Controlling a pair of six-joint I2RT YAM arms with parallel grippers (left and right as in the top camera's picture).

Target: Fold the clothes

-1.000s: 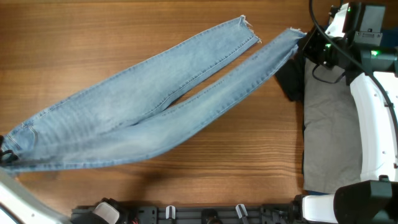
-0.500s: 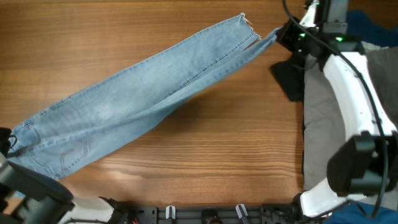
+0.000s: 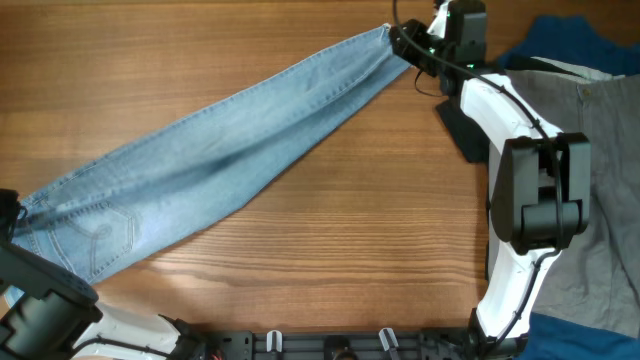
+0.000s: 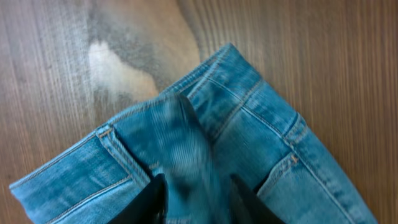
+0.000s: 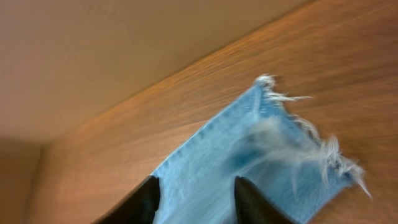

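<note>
Left gripper (image 4: 199, 194): 2 fingers apart, a raised fold of denim between them; whether the pads touch it, can't tell. It sits over the waistband (image 4: 146, 115) at the table's near-left edge.

Right gripper (image 5: 196, 194): fingers apart, nothing clamped, just above the frayed hem (image 5: 298, 134) at the far-right end.

Jeans (image 3: 230, 150): flat on the wooden table (image 3: 330, 240), the 2 legs stacked as 1 strip, diagonal from near left to far right, back pocket (image 3: 100, 235) facing up.

Grey cloth (image 3: 600, 150) lies at the right, apart from the jeans.
</note>
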